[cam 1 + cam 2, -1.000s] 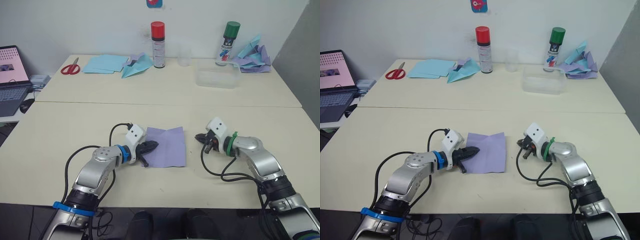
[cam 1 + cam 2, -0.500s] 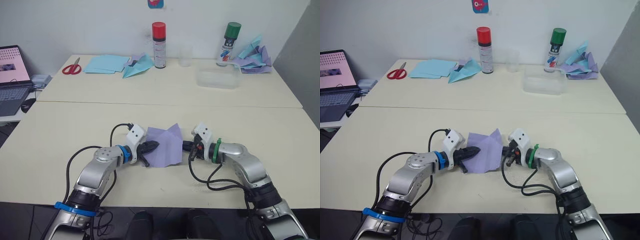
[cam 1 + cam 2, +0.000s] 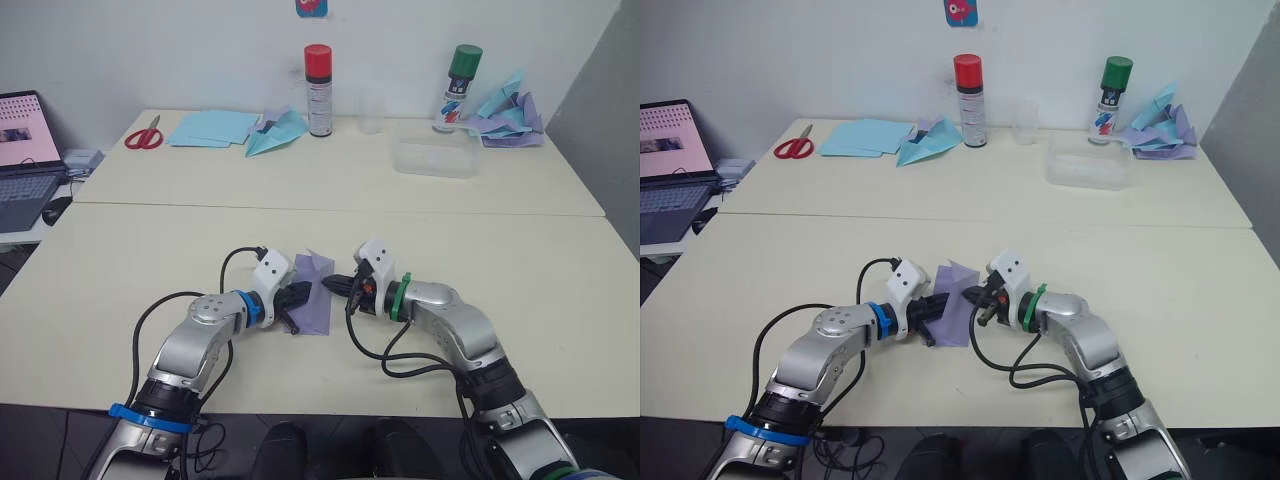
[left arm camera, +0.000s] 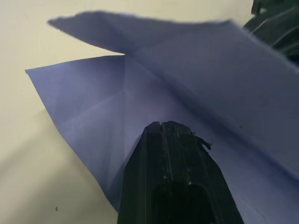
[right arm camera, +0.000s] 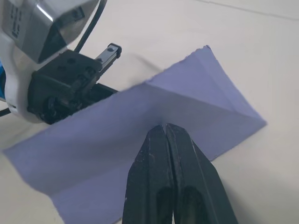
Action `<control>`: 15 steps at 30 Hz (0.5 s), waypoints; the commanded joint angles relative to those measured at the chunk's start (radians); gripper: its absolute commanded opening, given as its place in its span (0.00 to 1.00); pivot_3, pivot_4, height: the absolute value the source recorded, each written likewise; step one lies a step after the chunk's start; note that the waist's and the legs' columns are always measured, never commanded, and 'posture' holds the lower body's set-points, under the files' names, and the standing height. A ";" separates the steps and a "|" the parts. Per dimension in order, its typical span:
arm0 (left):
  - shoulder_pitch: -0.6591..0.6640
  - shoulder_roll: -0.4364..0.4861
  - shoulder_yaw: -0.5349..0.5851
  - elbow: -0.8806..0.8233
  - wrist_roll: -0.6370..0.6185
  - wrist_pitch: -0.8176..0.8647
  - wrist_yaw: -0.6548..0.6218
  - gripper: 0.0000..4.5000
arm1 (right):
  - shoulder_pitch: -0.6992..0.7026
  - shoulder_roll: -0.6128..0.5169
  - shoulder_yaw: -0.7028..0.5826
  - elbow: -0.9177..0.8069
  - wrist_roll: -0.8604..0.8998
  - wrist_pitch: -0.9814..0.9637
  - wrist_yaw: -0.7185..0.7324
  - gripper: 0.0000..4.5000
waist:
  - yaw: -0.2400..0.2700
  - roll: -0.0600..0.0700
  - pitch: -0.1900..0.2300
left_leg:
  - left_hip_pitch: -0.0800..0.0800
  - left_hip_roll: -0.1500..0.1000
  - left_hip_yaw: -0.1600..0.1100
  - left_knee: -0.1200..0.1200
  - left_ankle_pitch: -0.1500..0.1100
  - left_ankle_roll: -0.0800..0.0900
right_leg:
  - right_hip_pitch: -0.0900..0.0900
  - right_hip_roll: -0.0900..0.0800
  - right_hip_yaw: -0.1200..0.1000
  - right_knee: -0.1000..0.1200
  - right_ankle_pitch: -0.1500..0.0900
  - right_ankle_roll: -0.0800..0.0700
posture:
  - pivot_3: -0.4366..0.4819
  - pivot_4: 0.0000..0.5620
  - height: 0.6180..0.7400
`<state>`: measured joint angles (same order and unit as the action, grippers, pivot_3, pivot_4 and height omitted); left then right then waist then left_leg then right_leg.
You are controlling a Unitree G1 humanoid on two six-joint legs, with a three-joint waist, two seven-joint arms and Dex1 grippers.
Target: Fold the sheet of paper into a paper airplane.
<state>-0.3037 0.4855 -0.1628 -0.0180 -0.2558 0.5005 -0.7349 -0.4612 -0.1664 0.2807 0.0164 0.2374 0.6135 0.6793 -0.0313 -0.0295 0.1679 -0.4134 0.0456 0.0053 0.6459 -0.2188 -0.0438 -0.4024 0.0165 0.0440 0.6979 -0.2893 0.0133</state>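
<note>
The sheet of paper (image 3: 314, 292) is pale lavender and lies on the near table, its right half lifted and swung over toward its left half. My left gripper (image 3: 302, 294) is shut, and its fingertips (image 4: 164, 129) press down on the left part of the sheet (image 4: 88, 98). From the right, my right gripper (image 3: 334, 285) is also shut, its fingertips (image 5: 165, 133) pushing against the raised half (image 5: 196, 93). The two grippers sit close together with the paper between them. The paper airplane is on the far table.
On the far table are red scissors (image 3: 142, 134), light blue sheets (image 3: 210, 126), a teal-blue paper plane (image 3: 276, 132), a red-capped can (image 3: 317, 88), a clear cup (image 3: 370, 112), a clear container (image 3: 433, 158), a green-capped can (image 3: 459, 86) and a pile of folded papers (image 3: 508, 112). A laptop (image 3: 22, 150) is at far left.
My right gripper has travelled left from beside the sheet, pushing its right half up and over toward the left gripper. The left gripper has stayed pressed on the sheet.
</note>
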 commanded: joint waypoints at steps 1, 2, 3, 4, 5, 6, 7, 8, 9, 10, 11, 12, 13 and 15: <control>0.045 0.025 -0.023 0.003 0.022 0.064 -0.006 0.00 | -0.032 0.007 0.035 0.027 -0.036 -0.056 0.005 0.01 | -0.001 0.000 0.000 | 0.000 0.000 0.000 0.000 0.000 0.000 | 0.000 0.000 0.000 0.000 0.000 0.000 | 0.48 0.27 1.00; 0.052 0.032 -0.015 -0.008 0.016 0.079 -0.006 0.00 | -0.036 0.003 0.056 0.045 -0.060 -0.078 0.007 0.01 | -0.001 0.000 0.000 | 0.000 0.000 0.000 0.000 0.000 0.000 | 0.000 0.000 0.000 0.000 0.000 0.000 | 0.48 0.27 1.00; 0.058 0.038 -0.008 -0.016 0.011 0.092 -0.005 0.00 | -0.039 0.001 0.071 0.062 -0.078 -0.096 0.007 0.01 | -0.002 0.000 0.000 | 0.000 0.000 0.000 0.000 0.000 0.000 | 0.000 0.000 0.000 0.000 0.000 0.000 | 0.48 0.27 1.00; 0.065 0.045 0.001 -0.025 0.006 0.105 -0.003 0.00 | -0.043 -0.003 0.088 0.081 -0.098 -0.114 0.008 0.01 | -0.003 0.000 0.000 | 0.000 0.000 0.000 -0.001 0.000 0.000 | -0.001 0.000 0.001 0.000 0.000 0.000 | 0.48 0.27 1.00; 0.070 0.052 0.008 -0.032 0.003 0.114 -0.002 0.00 | -0.048 -0.005 0.103 0.099 -0.116 -0.129 0.009 0.01 | -0.004 0.000 0.000 | 0.000 0.000 0.000 -0.001 0.000 0.000 | -0.001 0.000 0.001 0.000 0.000 0.000 | 0.48 0.27 1.00; 0.075 0.060 0.016 -0.039 0.001 0.123 -0.001 0.00 | -0.052 -0.006 0.115 0.116 -0.131 -0.141 0.009 0.01 | -0.005 0.000 0.000 | 0.000 0.000 0.000 -0.001 0.000 0.000 | -0.001 0.000 0.000 0.000 0.000 0.000 | 0.48 0.27 1.00; 0.079 0.067 0.022 -0.043 0.001 0.129 0.001 0.00 | -0.056 -0.006 0.123 0.130 -0.143 -0.151 0.009 0.01 | -0.006 0.000 0.000 | 0.000 0.000 0.000 -0.001 0.000 0.000 | -0.001 0.000 0.000 0.000 0.000 0.000 | 0.48 0.27 1.00; 0.081 0.073 0.026 -0.045 0.002 0.133 0.002 0.00 | -0.059 -0.006 0.129 0.139 -0.152 -0.157 0.011 0.01 | -0.007 0.000 -0.001 | 0.001 0.000 0.000 -0.001 0.000 0.000 | -0.001 0.000 0.001 0.000 0.000 0.000 | 0.48 0.27 1.00; 0.083 0.078 0.031 -0.045 0.003 0.135 0.002 0.00 | -0.062 -0.005 0.136 0.148 -0.161 -0.163 0.014 0.01 | -0.008 0.000 -0.001 | 0.001 0.000 0.000 -0.002 0.000 0.000 | -0.001 0.000 0.001 0.000 0.000 0.000 | 0.48 0.27 1.00; 0.084 0.083 0.035 -0.045 0.004 0.136 0.000 0.00 | -0.065 -0.005 0.141 0.155 -0.170 -0.167 0.016 0.01 | -0.009 0.000 -0.001 | 0.002 0.000 0.000 -0.002 0.000 0.000 | -0.001 0.001 0.001 0.000 0.000 0.000 | 0.48 0.27 1.00; 0.082 0.088 0.044 -0.047 0.002 0.136 0.001 0.00 | -0.069 -0.006 0.148 0.165 -0.180 -0.172 0.017 0.01 | -0.010 0.000 -0.001 | 0.003 0.000 0.000 -0.002 0.000 0.000 | 0.000 0.001 0.001 0.000 0.000 -0.001 | 0.48 0.27 1.00; 0.079 0.093 0.053 -0.049 -0.001 0.137 0.000 0.00 | -0.074 -0.009 0.156 0.175 -0.191 -0.177 0.019 0.01 | -0.011 0.000 -0.001 | 0.004 0.001 0.000 -0.002 0.000 0.000 | 0.001 0.002 0.001 0.000 0.000 -0.001 | 0.48 0.27 1.00; 0.077 0.099 0.063 -0.054 -0.005 0.141 -0.002 0.00 | -0.077 -0.010 0.160 0.184 -0.200 -0.180 0.020 0.01 | -0.012 0.000 -0.001 | 0.006 0.001 0.000 -0.002 0.000 0.000 | 0.002 0.002 0.001 0.000 0.000 -0.001 | 0.48 0.27 1.00; 0.076 0.112 0.077 -0.068 -0.016 0.149 -0.008 0.00 | -0.080 -0.010 0.163 0.195 -0.211 -0.186 0.021 0.01 | -0.013 0.000 -0.001 | 0.013 0.001 0.000 -0.004 0.000 0.000 | 0.009 0.002 0.001 0.000 -0.001 -0.003 | 0.48 0.27 1.00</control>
<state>-0.2485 0.5695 -0.1047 -0.1032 -0.2760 0.6100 -0.7400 -0.5358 -0.1732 0.4305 0.1944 0.0523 0.4277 0.6971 -0.0444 -0.0296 0.1668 -0.3969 0.0466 0.0050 0.6414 -0.2191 -0.0439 -0.3893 0.0184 0.0444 0.6971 -0.2910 0.0093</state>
